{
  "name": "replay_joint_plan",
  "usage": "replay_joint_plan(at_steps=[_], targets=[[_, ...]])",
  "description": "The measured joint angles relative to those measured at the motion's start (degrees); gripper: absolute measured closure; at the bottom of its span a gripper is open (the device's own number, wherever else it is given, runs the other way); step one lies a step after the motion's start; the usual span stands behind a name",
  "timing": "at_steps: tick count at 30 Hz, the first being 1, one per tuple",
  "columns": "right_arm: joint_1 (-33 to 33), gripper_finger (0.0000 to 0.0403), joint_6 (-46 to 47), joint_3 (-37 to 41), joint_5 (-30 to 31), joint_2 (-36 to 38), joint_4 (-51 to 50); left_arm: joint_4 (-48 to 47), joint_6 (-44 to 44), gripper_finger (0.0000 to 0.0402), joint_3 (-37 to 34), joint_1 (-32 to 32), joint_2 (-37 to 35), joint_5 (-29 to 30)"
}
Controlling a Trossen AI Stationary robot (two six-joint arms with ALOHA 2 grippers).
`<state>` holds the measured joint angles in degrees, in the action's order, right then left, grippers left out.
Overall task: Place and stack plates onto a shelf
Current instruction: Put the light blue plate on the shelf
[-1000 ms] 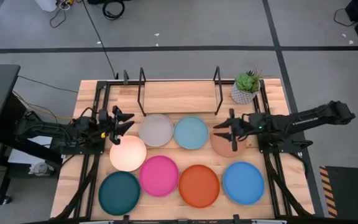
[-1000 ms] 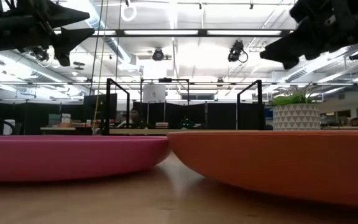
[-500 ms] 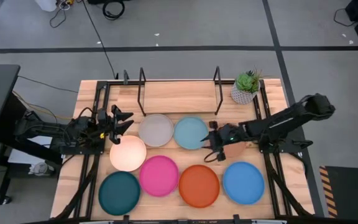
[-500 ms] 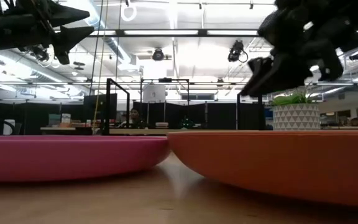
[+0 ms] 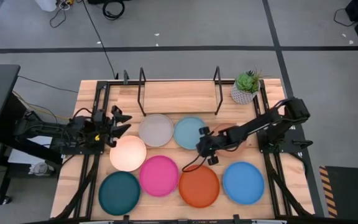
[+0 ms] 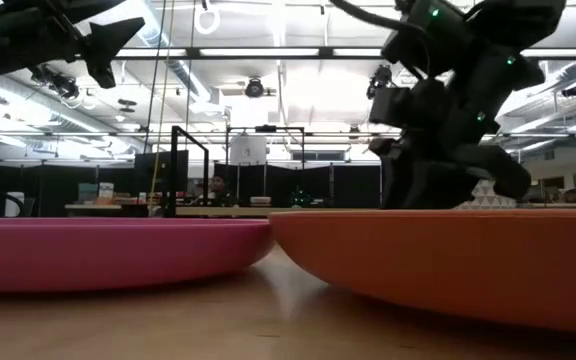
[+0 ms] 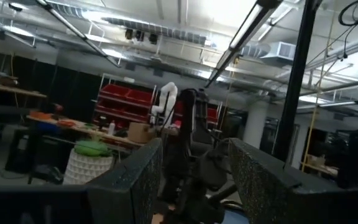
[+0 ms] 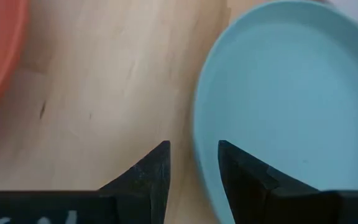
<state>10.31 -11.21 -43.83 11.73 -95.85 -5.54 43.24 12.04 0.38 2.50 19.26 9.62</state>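
Shelf (image 5: pixel 179 93): pale board between black hoops, upper centre of the high view; bare, no plate on it

Plates, all on the slatted tabletop (image 5: pixel 92 93) below the shelf, none stacked:
- grey plate (image 5: pixel 156 130), centre, upper row
- light blue plate (image 5: pixel 189 132), just right of the grey one
- tan plate (image 5: pixel 229 132), right of centre, mostly covered by the right arm
- cream-peach plate (image 5: pixel 128 153), left of centre
- pink plate (image 5: pixel 159 175), lower centre
- orange plate (image 5: pixel 199 186), lower centre-right
- blue plate (image 5: pixel 243 182), lower right
- teal plate (image 5: pixel 119 192), lower left

Right gripper (image 5: pixel 205 144): low over the table at the light blue plate's lower right edge; fingers parted and empty, the rim lying near the gap between them in the wrist view

Left gripper (image 5: pixel 122 121): waits at centre left, above the cream-peach plate; fingers spread, holding nothing

Potted plant (image 5: pixel 246 87): upper right, beside the shelf

Progress, judged: nothing placed yet; all eight plates remain to be moved, the light blue one likely first
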Motion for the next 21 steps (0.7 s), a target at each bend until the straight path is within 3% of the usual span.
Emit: replay_joint_plan(at_steps=[11,21], targets=[[-0.9,0.0386,-3.3,-0.6,-4.8,-1.3,-0.6,-1.9,3.9,0.0209,0.0,0.5,1.9,-0.9],[-0.9,0.0377,-5.3,-1.5,-9.5,5.2,-1.4,-2.0,0.6,0.0209,0.0,5.3,1.9,-4.7]])
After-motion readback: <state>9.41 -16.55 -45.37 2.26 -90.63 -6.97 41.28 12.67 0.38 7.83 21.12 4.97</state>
